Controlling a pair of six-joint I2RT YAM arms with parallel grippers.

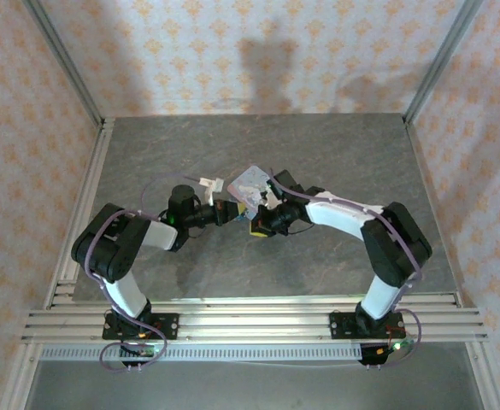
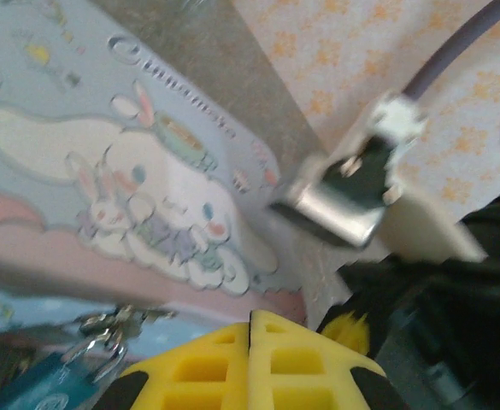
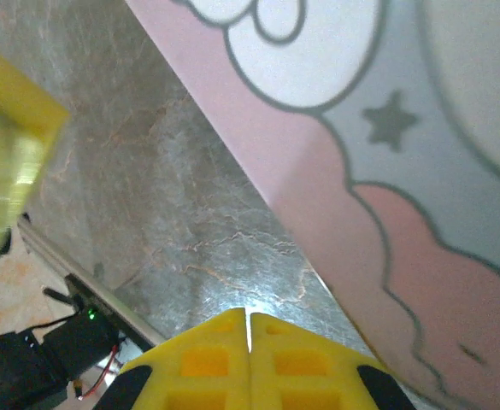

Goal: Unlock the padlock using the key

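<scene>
Approach step: left tool (image 2: 250,329) shut, empty; right tool (image 3: 248,329) shut, empty, beside tin (image 3: 420,171). Padlock (image 2: 49,384) lay left of left tool (key (image 2: 111,323) seemingly at shackle). Next: open, pinch key.

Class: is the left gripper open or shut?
Shut. On the left gripper, the two yellow fingers meet along a thin seam with nothing between them.

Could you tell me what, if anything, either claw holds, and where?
Nothing: the left claw and right claw are both shut with nothing between their fingers.
</scene>
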